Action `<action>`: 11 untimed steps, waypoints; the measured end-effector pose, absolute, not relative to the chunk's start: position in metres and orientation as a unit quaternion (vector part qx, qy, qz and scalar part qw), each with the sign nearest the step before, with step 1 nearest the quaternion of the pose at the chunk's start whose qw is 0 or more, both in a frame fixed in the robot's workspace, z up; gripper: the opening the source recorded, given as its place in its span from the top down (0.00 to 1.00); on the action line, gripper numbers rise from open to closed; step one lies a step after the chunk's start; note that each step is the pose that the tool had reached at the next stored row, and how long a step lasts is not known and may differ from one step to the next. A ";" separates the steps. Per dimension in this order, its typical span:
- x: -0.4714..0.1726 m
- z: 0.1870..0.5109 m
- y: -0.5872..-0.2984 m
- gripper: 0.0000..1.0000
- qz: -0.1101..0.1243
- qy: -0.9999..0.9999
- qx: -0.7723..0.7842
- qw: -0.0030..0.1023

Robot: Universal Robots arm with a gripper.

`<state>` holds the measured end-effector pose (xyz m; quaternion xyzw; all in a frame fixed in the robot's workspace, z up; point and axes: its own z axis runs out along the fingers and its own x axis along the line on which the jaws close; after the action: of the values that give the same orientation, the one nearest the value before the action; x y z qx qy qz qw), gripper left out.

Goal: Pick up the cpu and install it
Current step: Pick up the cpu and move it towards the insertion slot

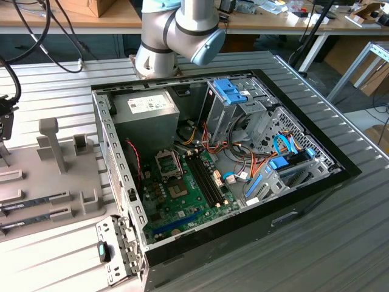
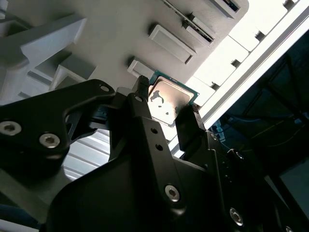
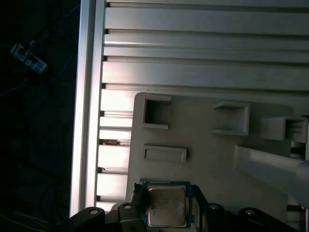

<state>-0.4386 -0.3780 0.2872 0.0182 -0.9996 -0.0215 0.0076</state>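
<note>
My tool (image 2: 167,107) is closed on the cpu (image 2: 170,98), its two black fingers (image 2: 140,111) pressing opposite edges of the chip, which sits between them, silver face showing, over the grey plate (image 3: 207,154) on the ribbed tabletop (image 3: 193,48); I cannot tell whether it touches the plate.

Open computer case (image 1: 112,152) on slatted metal table (image 1: 304,255), green motherboard (image 1: 173,207) inside, grey fixture plate (image 1: 30,164) beside it.
</note>
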 end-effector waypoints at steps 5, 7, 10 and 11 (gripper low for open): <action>-0.439 0.293 -0.378 0.53 -0.021 -1.000 0.018 0.008; -0.439 0.294 -0.378 0.53 -0.021 -1.000 0.018 0.008; -0.439 0.297 -0.378 0.53 -0.021 -1.000 0.018 0.008; -0.439 0.298 -0.378 0.53 -0.021 -1.000 0.018 0.008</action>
<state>-0.4385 -0.3780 0.2975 0.0182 -0.9996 -0.0214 0.0076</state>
